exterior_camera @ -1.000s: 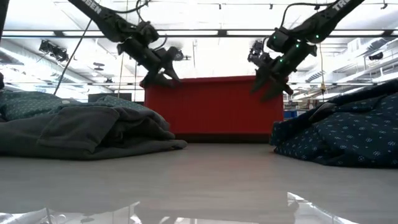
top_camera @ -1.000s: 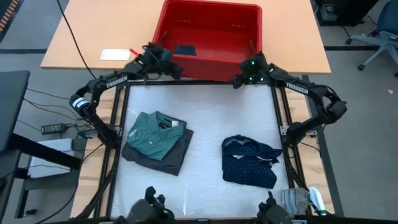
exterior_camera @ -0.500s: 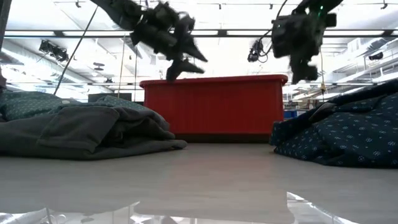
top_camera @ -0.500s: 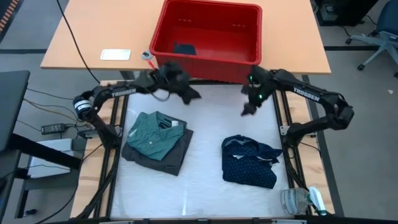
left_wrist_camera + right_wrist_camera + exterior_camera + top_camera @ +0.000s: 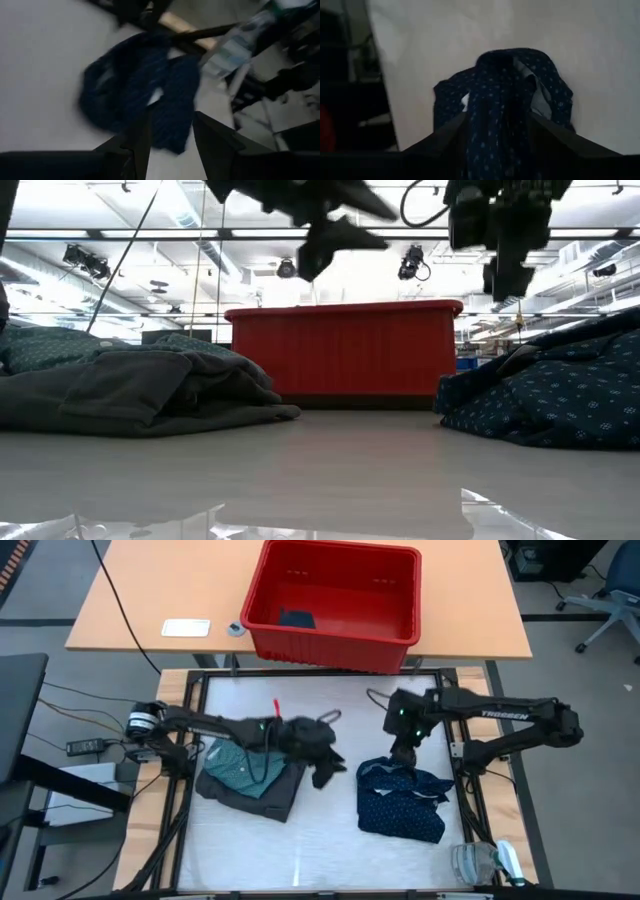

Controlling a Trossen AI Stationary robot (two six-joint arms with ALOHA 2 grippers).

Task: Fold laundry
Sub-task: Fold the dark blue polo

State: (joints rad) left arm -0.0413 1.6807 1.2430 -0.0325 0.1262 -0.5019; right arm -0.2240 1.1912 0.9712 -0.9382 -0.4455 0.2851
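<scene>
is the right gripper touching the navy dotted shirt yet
Apart. The low view shows the right gripper hanging well above the navy dotted shirt, with open background between them.

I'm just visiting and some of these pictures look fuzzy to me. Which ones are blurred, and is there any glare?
Left wrist view: smeared throughout, so the navy dotted shirt is streaky. Right wrist view: soft and dim, the same shirt hazy. Low view: both grippers are dark smudges against bright ceiling lights, and the white table shines with glare near the camera. High view: evenly lit and sharp, except some blur at the left gripper.
</scene>
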